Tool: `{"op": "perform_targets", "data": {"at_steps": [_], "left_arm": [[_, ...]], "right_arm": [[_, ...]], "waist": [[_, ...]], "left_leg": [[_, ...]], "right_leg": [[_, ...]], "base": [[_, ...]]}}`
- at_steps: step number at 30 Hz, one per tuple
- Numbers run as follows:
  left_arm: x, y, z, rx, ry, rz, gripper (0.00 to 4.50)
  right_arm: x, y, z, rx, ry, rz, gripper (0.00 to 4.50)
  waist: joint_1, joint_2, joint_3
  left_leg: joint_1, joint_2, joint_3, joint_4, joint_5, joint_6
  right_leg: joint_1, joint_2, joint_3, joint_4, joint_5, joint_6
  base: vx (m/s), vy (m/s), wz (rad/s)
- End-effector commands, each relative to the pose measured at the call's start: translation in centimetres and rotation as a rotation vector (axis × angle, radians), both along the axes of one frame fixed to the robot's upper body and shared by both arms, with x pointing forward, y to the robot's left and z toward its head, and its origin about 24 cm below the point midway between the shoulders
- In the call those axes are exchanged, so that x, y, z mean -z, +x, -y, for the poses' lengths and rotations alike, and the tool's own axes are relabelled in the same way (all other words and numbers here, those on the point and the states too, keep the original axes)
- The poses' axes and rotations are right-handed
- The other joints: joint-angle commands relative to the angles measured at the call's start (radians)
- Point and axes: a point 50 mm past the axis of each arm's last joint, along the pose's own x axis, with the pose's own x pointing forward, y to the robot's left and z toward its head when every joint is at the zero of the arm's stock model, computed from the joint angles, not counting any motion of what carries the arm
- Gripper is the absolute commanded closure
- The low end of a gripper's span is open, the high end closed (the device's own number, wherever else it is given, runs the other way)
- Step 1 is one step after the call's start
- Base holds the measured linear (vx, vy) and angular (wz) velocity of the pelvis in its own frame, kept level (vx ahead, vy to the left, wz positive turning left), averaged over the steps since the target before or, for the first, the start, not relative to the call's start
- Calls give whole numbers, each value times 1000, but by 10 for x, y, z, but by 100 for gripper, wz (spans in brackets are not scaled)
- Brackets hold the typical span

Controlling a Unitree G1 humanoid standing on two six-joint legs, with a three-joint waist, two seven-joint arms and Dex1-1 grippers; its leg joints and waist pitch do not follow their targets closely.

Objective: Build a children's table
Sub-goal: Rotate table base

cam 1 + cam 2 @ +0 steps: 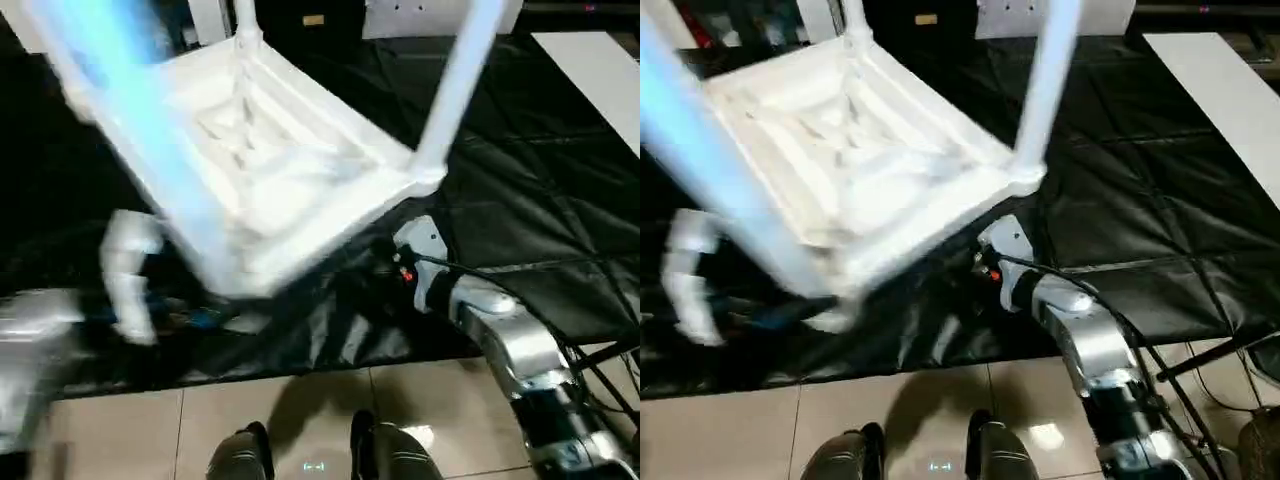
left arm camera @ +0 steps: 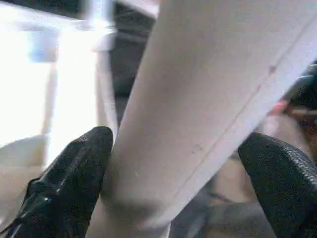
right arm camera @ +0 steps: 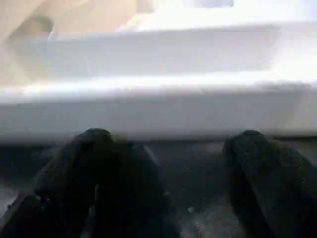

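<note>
I am finding no readable writing anywhere — no brand, no label. On my left, my left gripper [image 2: 181, 163] is bracketing a white leg [image 2: 208, 109] of the children's table [image 1: 270, 170], one black finger on each side of the tube, grasping it. The table is lying on the black-covered work table [image 1: 540, 210], ribbed underside facing me, legs pointing up. On my right, my silver forearm is reaching forward toward the table's edge; my right gripper [image 3: 166, 173] is lying released, fingers spread just below the white rim.
</note>
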Motion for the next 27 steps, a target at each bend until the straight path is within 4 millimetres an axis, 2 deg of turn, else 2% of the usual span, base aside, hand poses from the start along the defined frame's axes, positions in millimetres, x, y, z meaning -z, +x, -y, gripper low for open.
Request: {"op": "perform_targets", "data": {"at_steps": [1,4,6,7,9,13,17,22,27], "left_arm": [[-2,-6,23,89,-31,10,4],[-2,-7,43,139,-74,11,4],[-2,-7,49,150,-83,12,4],[-2,-4,62,157,-107,23,4],[-4,2,81,167,-142,46,4],[-6,8,98,168,-166,70,4],[-8,18,118,179,-176,100,4],[-13,25,131,168,-201,130,4],[-12,34,135,127,-193,172,4]], "right_arm": [[3,3,3,32,-12,3,0],[0,7,0,37,-1,17,0],[-1,8,-1,39,0,22,0],[-3,10,-4,37,2,33,0],[-5,13,-8,30,1,44,0],[-5,17,-11,26,-7,56,0],[-7,23,-16,29,-13,76,0],[-7,27,-19,30,-10,79,0],[-5,29,-23,27,-5,87,0]], "waist": [[-2,2,-77],[-6,-6,-82],[-9,-5,-83],[-15,-6,-85],[-19,-8,-87],[-23,-10,-97],[-27,-8,-99],[-29,-10,-101],[-29,-8,-99]], "left_leg": [[19,45,-12,-64,-231,57],[14,37,-11,-60,-223,63],[16,37,-12,-59,-220,64],[11,36,-12,-58,-207,69],[12,37,-10,-55,-200,76],[6,35,-12,-50,-174,89],[7,33,-9,-47,-167,104],[6,34,-10,-45,-168,113],[6,35,-11,-44,-181,119]], "right_leg": [[67,-71,54,-57,-408,-176],[74,-70,50,-62,-452,-148],[71,-70,49,-63,-460,-144],[75,-68,48,-62,-446,-142],[73,-66,48,-63,-433,-145],[82,-67,45,-54,-377,-162],[81,-63,41,-59,-370,-172],[84,-65,41,-55,-340,-191],[84,-65,37,-60,-362,-186]], "base": [[0,0,0],[0,0,0],[0,0,0],[0,0,0],[0,0,0],[0,0,0],[0,0,0],[0,0,0],[0,0,0]]}}
